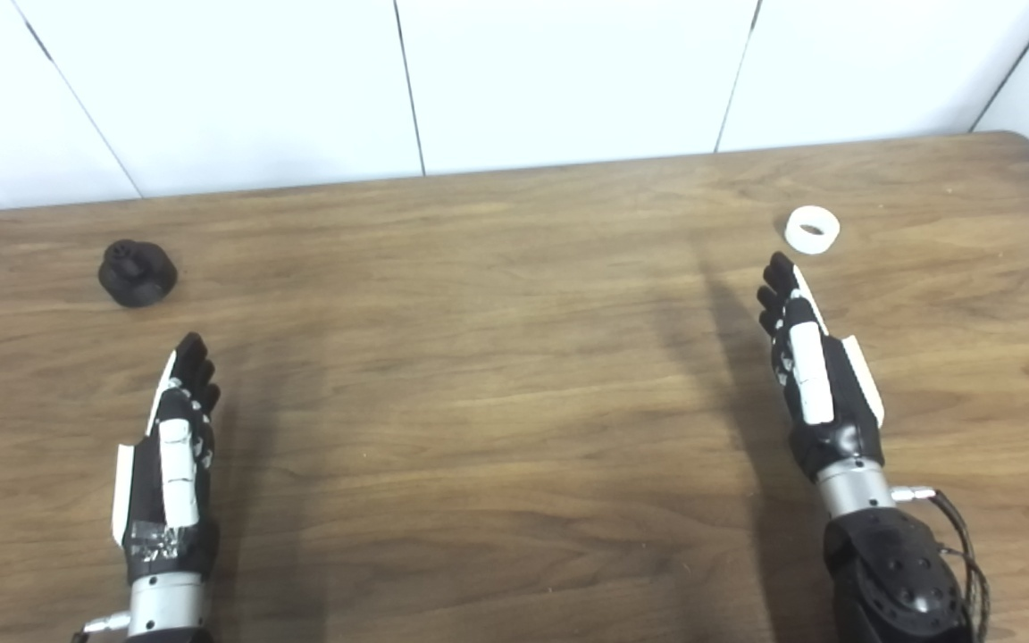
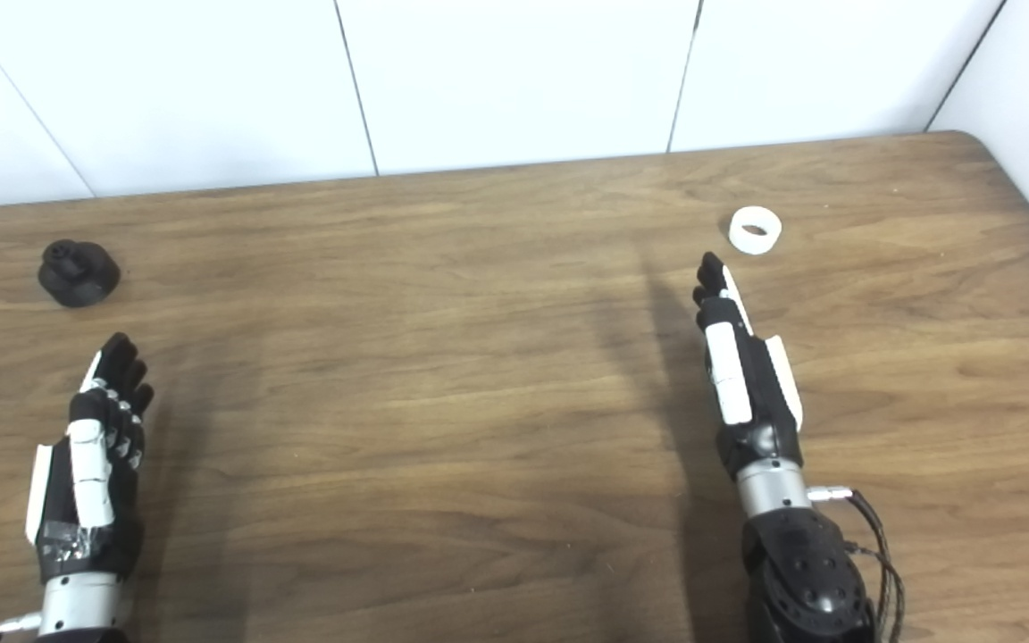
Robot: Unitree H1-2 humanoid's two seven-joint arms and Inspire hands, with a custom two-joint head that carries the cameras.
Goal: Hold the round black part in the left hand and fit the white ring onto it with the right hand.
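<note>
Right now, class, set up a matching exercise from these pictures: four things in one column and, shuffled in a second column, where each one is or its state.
Column one:
1. round black part
2. white ring
3. left hand
4. wooden table

Column two:
A. lying near the far right corner
B. open, holding nothing
C. resting on the left side, untouched
D. carrying both parts

Pairs: 1-C, 2-A, 3-B, 4-D

A wooden table (image 1: 497, 375) with brown grain and a rounded far right corner is filling most of the view. Behind it, a white panelled wall (image 1: 559, 71) with thin dark seams is standing, and soft shadows are falling across the tabletop.
</note>
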